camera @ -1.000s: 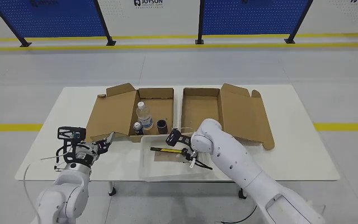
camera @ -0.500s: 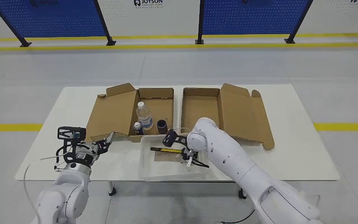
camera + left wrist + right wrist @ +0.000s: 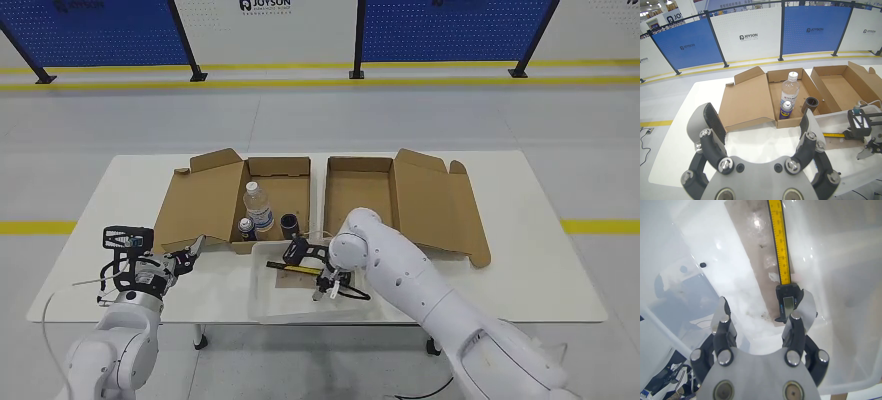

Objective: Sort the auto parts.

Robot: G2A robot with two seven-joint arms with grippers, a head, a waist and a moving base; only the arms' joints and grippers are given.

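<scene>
A caliper [image 3: 290,267] with a yellow scale [image 3: 780,241] and a black head [image 3: 788,302] lies in the clear plastic tray [image 3: 262,300] at the table's front. My right gripper [image 3: 322,285] hangs open inside the tray. The caliper's head sits just inside one of its fingers [image 3: 808,306], and I cannot tell whether they touch. Over the front left of the table my left gripper [image 3: 759,117] is open and holds nothing. The left cardboard box [image 3: 200,200] holds a clear bottle [image 3: 790,89], a blue spray can [image 3: 785,111] and a black cylinder [image 3: 810,105].
A second cardboard box [image 3: 358,195] stands open behind the tray, with its flap [image 3: 440,205] spread to the right. The left box's flap [image 3: 745,102] lies at a slant between my left gripper and the parts. Blue and white barriers stand on the floor beyond the table.
My right gripper has moved left inside the tray, toward the caliper's black head. The left arm has kept still.
</scene>
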